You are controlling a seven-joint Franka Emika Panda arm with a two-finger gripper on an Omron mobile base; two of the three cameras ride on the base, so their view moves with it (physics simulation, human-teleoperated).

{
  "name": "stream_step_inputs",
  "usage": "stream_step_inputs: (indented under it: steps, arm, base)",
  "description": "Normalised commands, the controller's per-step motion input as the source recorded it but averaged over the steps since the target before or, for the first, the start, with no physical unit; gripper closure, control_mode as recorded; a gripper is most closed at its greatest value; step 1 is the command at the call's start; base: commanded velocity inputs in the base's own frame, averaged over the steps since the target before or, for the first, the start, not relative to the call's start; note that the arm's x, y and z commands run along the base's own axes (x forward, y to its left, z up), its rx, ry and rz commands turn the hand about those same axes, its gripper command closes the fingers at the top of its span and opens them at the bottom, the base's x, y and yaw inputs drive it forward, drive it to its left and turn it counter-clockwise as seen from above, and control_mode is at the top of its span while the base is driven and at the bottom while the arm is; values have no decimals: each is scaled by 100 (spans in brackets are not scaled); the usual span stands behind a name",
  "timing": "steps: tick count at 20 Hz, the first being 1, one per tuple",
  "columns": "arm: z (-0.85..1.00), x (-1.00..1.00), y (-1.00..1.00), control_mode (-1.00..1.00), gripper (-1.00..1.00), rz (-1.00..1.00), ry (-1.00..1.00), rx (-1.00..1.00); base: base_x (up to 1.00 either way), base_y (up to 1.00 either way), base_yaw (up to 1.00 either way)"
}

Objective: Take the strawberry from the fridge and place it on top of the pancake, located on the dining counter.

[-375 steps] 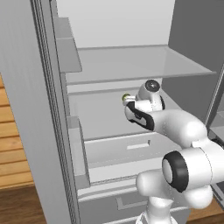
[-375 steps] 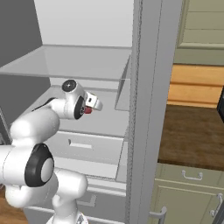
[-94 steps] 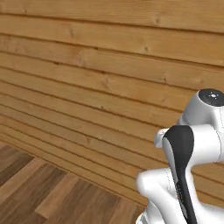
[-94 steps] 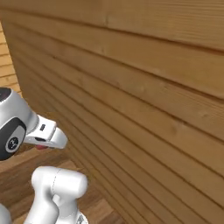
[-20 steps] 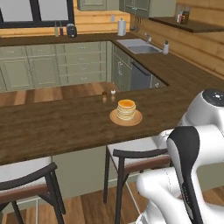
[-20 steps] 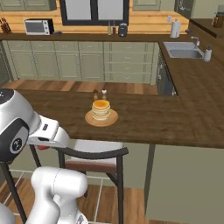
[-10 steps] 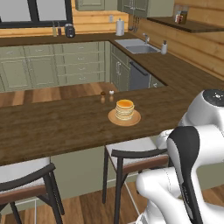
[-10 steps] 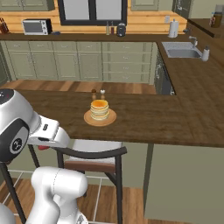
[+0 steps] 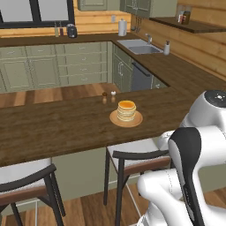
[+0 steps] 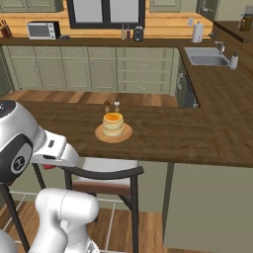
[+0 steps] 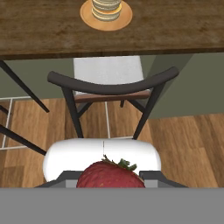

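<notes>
A red strawberry [image 11: 111, 176] with a greenish top sits between my fingertips, and my gripper [image 11: 110, 178] is shut on it. In the right base view the gripper [image 10: 48, 164] hangs low at the left, above the counter's height, with a bit of the strawberry [image 10: 47, 167] showing red under the hand. The pancake [image 9: 126, 109] [image 10: 113, 123] [image 11: 106, 8] is a golden stack on a round wooden plate [image 10: 113, 135], standing on the dark-brown dining counter [image 9: 53, 128] [image 10: 168, 136] ahead of me. The fridge is out of view.
A black-framed, white-seated stool [image 11: 111, 85] [image 9: 134, 152] [image 10: 106, 173] stands between me and the counter. Another stool [image 9: 24, 176] is at the left. Two small shakers [image 10: 111, 105] stand behind the plate. Sage-green cabinets and a sink [image 10: 210, 60] lie beyond.
The whole picture has shifted only slightly, so the base has barely moved before the dining counter. The gripper still holds the strawberry.
</notes>
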Motion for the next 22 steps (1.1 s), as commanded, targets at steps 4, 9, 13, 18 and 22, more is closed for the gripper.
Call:
stream_step_inputs:
  steps: [4, 9, 13, 18, 22]
  arm:
    - [0, 22, -3, -100, 100, 1, -1, 0]
    - [27, 77, 0, -100, 100, 1, 1, 9]
    - [42, 100, -2, -100, 100, 3, 6, 9]
    - [8, 100, 0, -100, 100, 0, -3, 9]
    - [0, 100, 1, -100, 100, 0, 12, -9]
  base:
    - [5, 0, 2]
    - [0, 0, 0]
    - [0, 0, 0]
    - [0, 0, 0]
    - [0, 0, 0]
